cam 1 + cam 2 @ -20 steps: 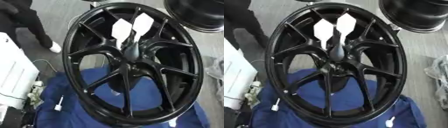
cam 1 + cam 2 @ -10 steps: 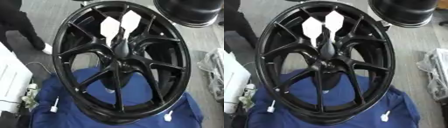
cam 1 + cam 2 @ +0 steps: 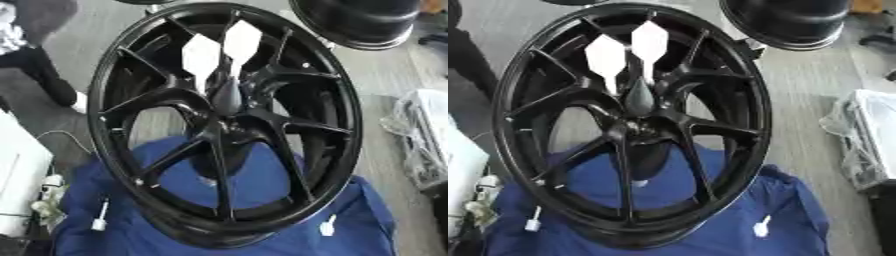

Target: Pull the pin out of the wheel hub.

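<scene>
A large black wheel point(image 3: 226, 125) stands tilted on a blue cloth point(image 3: 262, 220), its hub point(image 3: 226, 132) near frame centre with a dark teardrop-shaped pin point(image 3: 227, 96) rising from it beneath two white paddle-shaped tags point(image 3: 222, 50). One robot hand appears partly at the left view's upper left edge. Grey floor point(image 3: 385, 115) lies open to the right; a second black wheel point(image 3: 359, 20) sits beyond.

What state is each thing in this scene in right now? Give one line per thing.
Wheel: standing tilted on the blue cloth.
Pin: seated in the hub, white flags sticking up.
Blue cloth: spread under the wheel.
Second wheel: behind, at the upper right, apart.
Robot's hands: one partly in view at the upper left.
</scene>
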Robot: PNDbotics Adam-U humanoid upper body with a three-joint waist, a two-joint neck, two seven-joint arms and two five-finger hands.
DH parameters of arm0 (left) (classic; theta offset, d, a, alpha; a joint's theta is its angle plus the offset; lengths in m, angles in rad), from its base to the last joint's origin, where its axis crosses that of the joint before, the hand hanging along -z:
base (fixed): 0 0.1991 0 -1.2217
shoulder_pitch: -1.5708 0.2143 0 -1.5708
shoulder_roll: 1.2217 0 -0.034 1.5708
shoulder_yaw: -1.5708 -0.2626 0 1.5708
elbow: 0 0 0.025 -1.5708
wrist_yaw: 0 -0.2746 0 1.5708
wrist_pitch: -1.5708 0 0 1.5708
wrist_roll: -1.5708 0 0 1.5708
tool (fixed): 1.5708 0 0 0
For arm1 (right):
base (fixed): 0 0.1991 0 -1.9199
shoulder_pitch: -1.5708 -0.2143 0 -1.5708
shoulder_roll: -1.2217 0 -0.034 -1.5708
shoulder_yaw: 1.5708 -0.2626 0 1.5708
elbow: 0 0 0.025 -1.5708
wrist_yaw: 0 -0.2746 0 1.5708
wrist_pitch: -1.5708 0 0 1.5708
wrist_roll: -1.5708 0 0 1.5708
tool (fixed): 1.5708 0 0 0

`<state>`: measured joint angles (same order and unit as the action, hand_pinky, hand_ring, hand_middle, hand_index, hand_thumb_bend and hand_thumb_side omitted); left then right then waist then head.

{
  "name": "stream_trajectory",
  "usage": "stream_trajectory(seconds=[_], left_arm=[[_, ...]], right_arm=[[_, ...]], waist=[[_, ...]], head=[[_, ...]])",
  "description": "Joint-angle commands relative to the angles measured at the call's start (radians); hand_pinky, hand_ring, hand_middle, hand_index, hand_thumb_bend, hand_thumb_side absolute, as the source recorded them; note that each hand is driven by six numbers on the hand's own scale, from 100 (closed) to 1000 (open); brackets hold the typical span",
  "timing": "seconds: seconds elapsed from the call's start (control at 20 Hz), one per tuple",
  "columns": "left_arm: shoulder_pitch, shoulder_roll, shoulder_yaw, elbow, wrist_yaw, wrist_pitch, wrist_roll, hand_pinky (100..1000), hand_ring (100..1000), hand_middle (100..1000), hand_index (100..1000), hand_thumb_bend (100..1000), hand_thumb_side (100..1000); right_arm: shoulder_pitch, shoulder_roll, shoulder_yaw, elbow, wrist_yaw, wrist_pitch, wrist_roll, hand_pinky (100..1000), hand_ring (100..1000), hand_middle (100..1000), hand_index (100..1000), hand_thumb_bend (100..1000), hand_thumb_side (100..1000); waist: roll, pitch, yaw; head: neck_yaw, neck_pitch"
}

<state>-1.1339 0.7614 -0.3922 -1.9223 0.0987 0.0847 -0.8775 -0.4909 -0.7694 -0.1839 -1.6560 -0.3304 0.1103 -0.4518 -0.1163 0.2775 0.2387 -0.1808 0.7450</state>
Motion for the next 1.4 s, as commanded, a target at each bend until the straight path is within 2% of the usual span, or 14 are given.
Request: stream_trajectory(seconds=[0.05, 0.15, 0.25, 0.45, 0.6, 0.7, 0.8, 0.95, 1.1, 1.3, 1.4], left_arm=[[-0.053, -0.027, -0.046, 0.045, -0.06, -0.021, -0.028, 800, 859, 750, 807, 100, 516], [-0.081, -0.052, -0.086, 0.079, -0.109, -0.043, -0.029, 819, 864, 756, 813, 100, 510], [-0.103, -0.075, -0.115, 0.114, -0.15, -0.069, -0.029, 829, 868, 742, 815, 100, 543], [-0.129, -0.11, -0.151, 0.178, -0.193, -0.119, -0.029, 837, 873, 729, 817, 100, 536], [-0.138, -0.12, -0.19, 0.21, -0.209, -0.151, -0.029, 845, 845, 740, 824, 100, 639], [-0.145, -0.12, -0.211, 0.231, -0.23, -0.161, -0.029, 854, 834, 748, 828, 105, 664], [-0.154, -0.116, -0.234, 0.256, -0.268, -0.163, -0.029, 873, 844, 757, 835, 152, 655], [-0.166, -0.113, -0.268, 0.287, -0.306, -0.146, -0.029, 883, 848, 760, 838, 164, 694], [-0.175, -0.108, -0.294, 0.296, -0.333, -0.123, -0.029, 895, 848, 757, 836, 236, 710], [-0.178, -0.1, -0.289, 0.285, -0.393, -0.105, -0.029, 899, 843, 751, 825, 279, 667], [-0.175, -0.095, -0.283, 0.286, -0.412, -0.107, -0.029, 899, 845, 753, 819, 271, 645]], right_arm=[[-0.003, -0.021, -0.014, -0.005, -0.005, 0.004, 0.003, 808, 634, 585, 823, 100, 597], [0.001, -0.013, -0.017, -0.004, -0.006, 0.004, 0.002, 807, 632, 583, 822, 100, 600], [0.004, -0.006, -0.019, -0.005, -0.007, 0.004, 0.0, 806, 630, 582, 821, 100, 601], [0.007, 0.0, -0.019, 0.0, -0.009, 0.007, -0.001, 806, 628, 580, 821, 100, 602], [0.007, 0.0, -0.018, 0.005, -0.008, 0.009, 0.0, 805, 626, 578, 820, 100, 601], [0.01, -0.001, -0.018, 0.01, -0.007, 0.011, 0.0, 805, 625, 577, 820, 100, 602], [0.013, -0.002, -0.018, 0.016, -0.007, 0.013, 0.0, 804, 623, 576, 819, 100, 602], [0.015, -0.005, -0.016, 0.026, -0.007, 0.016, 0.003, 804, 623, 576, 819, 100, 603], [0.016, -0.007, -0.013, 0.034, -0.006, 0.018, 0.007, 804, 622, 575, 819, 100, 603], [0.018, -0.007, -0.01, 0.047, -0.005, 0.022, 0.013, 804, 621, 574, 819, 100, 603], [0.018, -0.007, -0.01, 0.051, -0.005, 0.022, 0.014, 804, 620, 574, 819, 100, 603]], waist=[[0.008, -0.028, -0.008], [0.009, -0.029, -0.012], [0.01, -0.028, -0.014], [0.011, -0.027, -0.016], [0.013, -0.025, -0.018], [0.014, -0.024, -0.016], [0.016, -0.023, -0.012], [0.019, -0.021, -0.005], [0.022, -0.021, 0.001], [0.024, -0.022, 0.005], [0.025, -0.022, 0.005]], head=[[0.005, -0.009], [0.01, -0.015], [0.016, -0.023], [0.026, -0.034], [0.034, -0.037], [0.034, -0.037], [0.033, -0.037], [0.031, -0.036], [0.029, -0.036], [0.033, -0.032], [0.036, -0.029]])
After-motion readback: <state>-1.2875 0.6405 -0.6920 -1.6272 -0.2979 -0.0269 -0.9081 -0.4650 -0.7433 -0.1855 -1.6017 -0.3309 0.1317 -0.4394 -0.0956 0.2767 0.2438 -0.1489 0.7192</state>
